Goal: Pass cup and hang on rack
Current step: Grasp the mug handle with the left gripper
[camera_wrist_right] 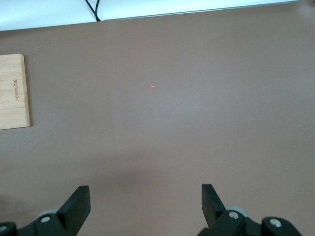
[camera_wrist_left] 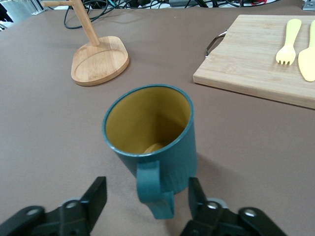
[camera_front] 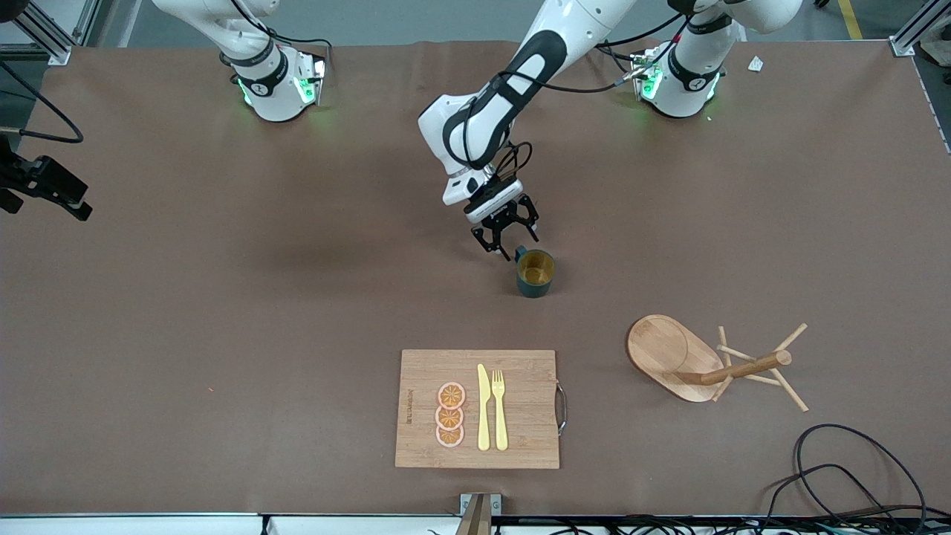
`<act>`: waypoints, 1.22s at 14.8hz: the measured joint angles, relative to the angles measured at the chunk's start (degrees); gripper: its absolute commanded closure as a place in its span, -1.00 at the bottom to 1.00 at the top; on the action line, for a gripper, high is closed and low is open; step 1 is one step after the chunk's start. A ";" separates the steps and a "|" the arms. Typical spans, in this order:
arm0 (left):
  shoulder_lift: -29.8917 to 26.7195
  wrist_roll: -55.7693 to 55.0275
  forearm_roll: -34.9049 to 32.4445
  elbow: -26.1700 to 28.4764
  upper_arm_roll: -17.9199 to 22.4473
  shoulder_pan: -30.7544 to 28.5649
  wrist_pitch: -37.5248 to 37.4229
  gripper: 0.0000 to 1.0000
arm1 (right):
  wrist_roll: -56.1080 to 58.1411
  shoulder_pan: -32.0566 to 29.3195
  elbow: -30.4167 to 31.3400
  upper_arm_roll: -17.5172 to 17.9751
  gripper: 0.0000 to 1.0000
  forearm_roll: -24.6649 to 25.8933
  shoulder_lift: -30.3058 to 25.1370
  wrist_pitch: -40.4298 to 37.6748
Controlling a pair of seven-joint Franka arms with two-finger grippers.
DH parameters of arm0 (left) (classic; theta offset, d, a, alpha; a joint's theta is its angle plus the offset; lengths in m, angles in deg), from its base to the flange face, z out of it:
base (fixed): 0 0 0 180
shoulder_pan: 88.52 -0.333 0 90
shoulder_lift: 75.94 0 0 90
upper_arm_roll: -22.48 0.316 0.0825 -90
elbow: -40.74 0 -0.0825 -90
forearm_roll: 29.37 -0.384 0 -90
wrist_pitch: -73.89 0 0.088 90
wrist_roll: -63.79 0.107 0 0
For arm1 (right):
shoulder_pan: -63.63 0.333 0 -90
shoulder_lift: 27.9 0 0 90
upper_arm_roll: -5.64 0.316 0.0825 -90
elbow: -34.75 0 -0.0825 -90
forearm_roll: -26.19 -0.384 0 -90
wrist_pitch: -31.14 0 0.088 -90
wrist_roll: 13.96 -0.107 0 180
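The teal-green cup (camera_front: 535,273) with a yellow inside stands upright mid-table, its handle (camera_wrist_left: 153,191) turned toward the robots' bases. My left gripper (camera_front: 505,238) is low beside the cup on the handle side. It is open, and in the left wrist view (camera_wrist_left: 147,189) the handle lies between its fingers, apart from both. The wooden rack (camera_front: 665,349) stands nearer the front camera than the cup, toward the left arm's end, and also shows in the left wrist view (camera_wrist_left: 98,61). My right gripper (camera_wrist_right: 145,196) is open and empty above bare table, at the left edge of the front view.
A wooden cutting board (camera_front: 520,438) with a metal handle lies near the front edge and carries a yellow knife (camera_front: 483,407), a yellow fork (camera_front: 499,409) and three orange slices (camera_front: 450,414). Black cables (camera_front: 839,475) lie at the front corner by the rack.
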 measured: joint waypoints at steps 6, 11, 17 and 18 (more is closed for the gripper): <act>1.00 0.01 -0.01 -1.23 -0.01 0.00 0.02 0.28 | 0.15 0.00 -0.28 0.36 -1.00 -0.05 0.00 -0.31; 1.05 0.72 -0.14 -2.44 0.12 -0.12 0.02 0.90 | 0.47 0.04 -2.27 0.94 -1.00 -0.12 -0.02 -0.57; 1.02 9.86 0.09 -7.66 0.42 -1.31 -0.01 0.99 | 0.51 0.03 -2.34 0.93 -1.00 -0.12 -0.01 -0.87; 0.94 10.78 1.05 -9.93 0.43 -2.36 -0.03 0.99 | 0.51 0.03 -2.34 0.92 -1.00 -0.12 -0.01 -0.93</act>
